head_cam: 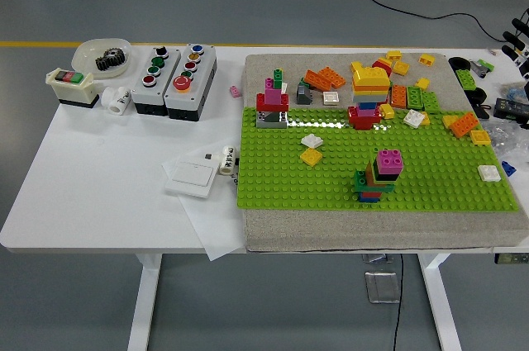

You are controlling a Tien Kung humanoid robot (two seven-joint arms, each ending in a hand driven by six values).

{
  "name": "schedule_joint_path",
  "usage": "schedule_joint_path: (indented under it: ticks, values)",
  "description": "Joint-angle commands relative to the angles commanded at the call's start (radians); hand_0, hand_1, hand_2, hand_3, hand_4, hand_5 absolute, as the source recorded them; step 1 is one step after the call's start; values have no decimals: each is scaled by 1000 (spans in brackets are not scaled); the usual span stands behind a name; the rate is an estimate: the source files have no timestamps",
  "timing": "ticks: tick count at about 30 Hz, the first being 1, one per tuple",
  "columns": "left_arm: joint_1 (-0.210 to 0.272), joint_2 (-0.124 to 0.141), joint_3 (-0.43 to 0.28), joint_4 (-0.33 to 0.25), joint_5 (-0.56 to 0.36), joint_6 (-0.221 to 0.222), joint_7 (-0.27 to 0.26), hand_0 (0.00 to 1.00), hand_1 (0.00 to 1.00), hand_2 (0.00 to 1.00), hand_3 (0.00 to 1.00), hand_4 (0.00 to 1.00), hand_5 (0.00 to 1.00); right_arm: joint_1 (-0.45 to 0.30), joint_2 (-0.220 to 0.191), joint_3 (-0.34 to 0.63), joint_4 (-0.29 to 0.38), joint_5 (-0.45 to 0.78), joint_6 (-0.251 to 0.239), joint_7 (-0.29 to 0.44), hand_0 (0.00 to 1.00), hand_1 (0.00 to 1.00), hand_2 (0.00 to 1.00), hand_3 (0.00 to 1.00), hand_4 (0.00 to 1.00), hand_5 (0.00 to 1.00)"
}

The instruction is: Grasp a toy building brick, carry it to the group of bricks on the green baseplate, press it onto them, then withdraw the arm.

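The green baseplate (331, 182) lies on a grey mat (372, 231) at the right of the table. Three brick stacks stand on it: one topped pink (387, 163) near the front, one topped yellow (370, 80) at the back, and a red and pink one (273, 100) at back left. A white brick (312, 141) and a yellow brick (312, 156) lie loose mid-plate. Several loose orange, green and yellow bricks (413, 97) are scattered along the back. Only the spread black fingers of my right hand (518, 44) show at the right edge, holding nothing.
Two button boxes (173, 72), a switch box (71, 87) and a bowl with a gear (106, 57) stand at the back left. A white wall switch (192, 177) lies on paper beside the mat. Dark clutter (508, 107) sits at the far right.
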Motion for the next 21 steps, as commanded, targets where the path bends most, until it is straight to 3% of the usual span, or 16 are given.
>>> schedule_joint_path:
  ticks: [11, 21]
  values:
    - [5, 1, -7, 0, 16, -3, 4, 491, 556, 644, 596, 643, 702, -6, -1, -6, 9, -33, 14, -21, 939, 853, 865, 883, 998, 896]
    - [7, 2, -12, -1, 26, -4, 7, 491, 555, 643, 596, 641, 700, -26, -5, -12, 35, -153, 15, -30, 939, 854, 861, 879, 998, 897]
